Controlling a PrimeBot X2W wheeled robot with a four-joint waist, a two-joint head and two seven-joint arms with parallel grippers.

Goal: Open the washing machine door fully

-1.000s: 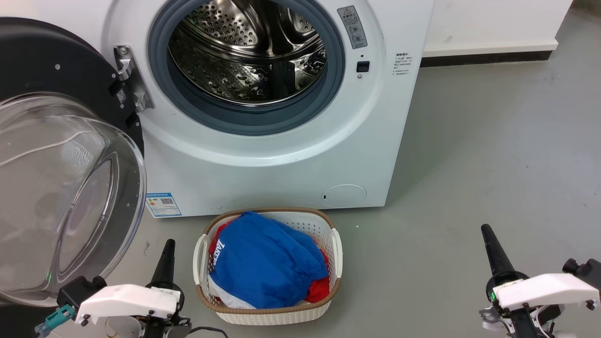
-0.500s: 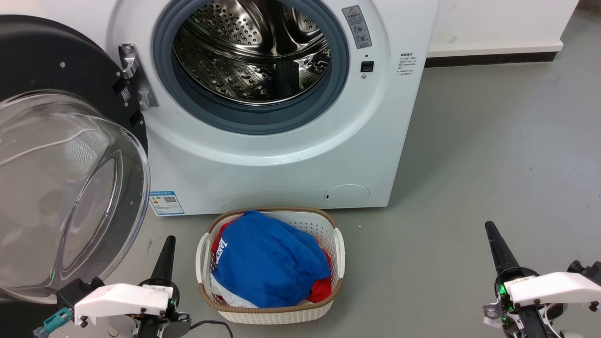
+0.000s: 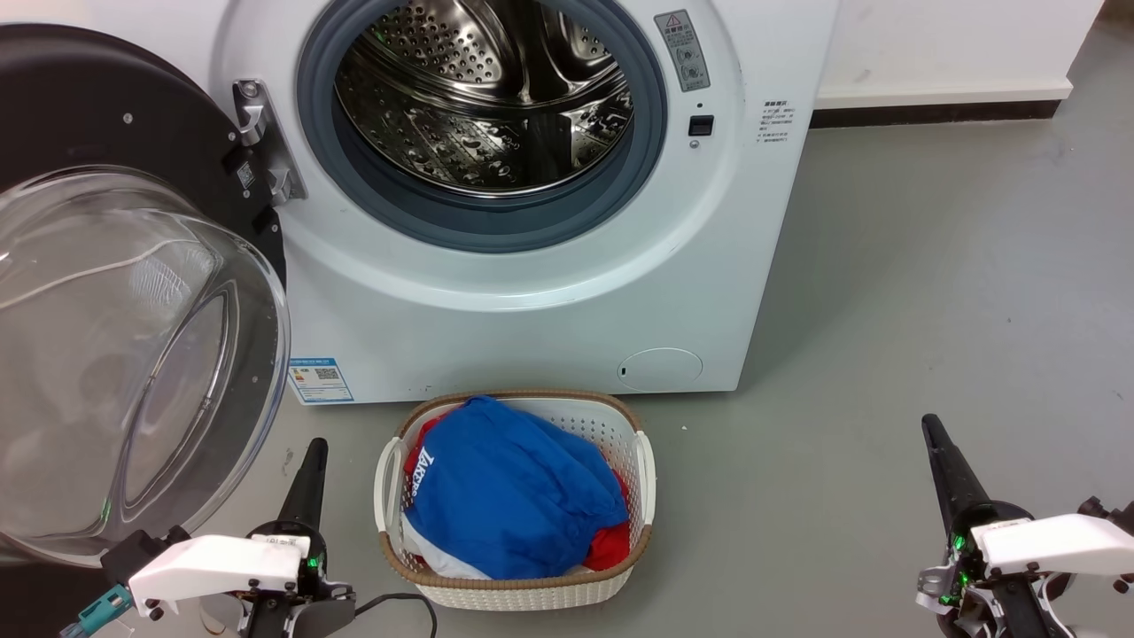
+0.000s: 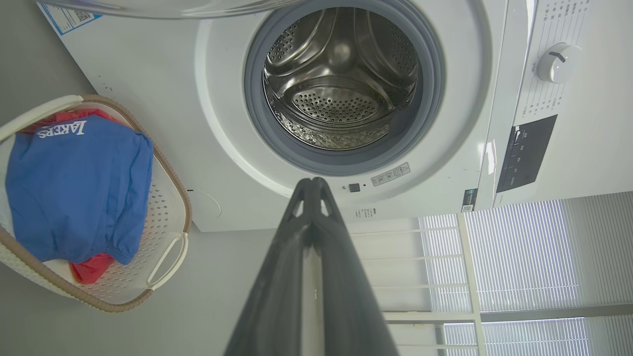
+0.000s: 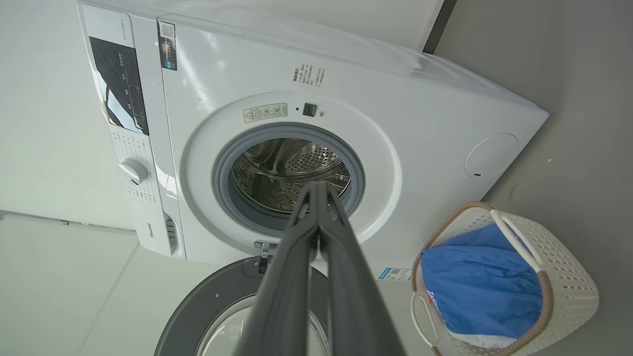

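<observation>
The washing machine (image 3: 532, 301) is a white front-loader with its steel drum (image 3: 483, 97) exposed. The washing machine door (image 3: 115, 354), a black rim around a bulging clear glass bowl, stands swung wide open on its hinge (image 3: 261, 142) at the left. My left gripper (image 3: 312, 452) is shut and empty, raised well above the floor just right of the door's glass. My right gripper (image 3: 932, 427) is shut and empty too, far right over the floor. The open drum mouth (image 4: 341, 84) and the machine's front (image 5: 292, 163) appear in both wrist views, with the door (image 5: 237, 311) below in the right one.
A white laundry basket (image 3: 642, 461) holding blue and red clothes sits on the grey floor right in front of the machine, between my grippers. A small round filter cover (image 3: 660, 368) is low on the machine. Open floor (image 3: 930, 266) stretches to the right.
The whole head view has shifted slightly rightward, so the camera moved. Both grippers stay shut and raised; the door stays wide open.
</observation>
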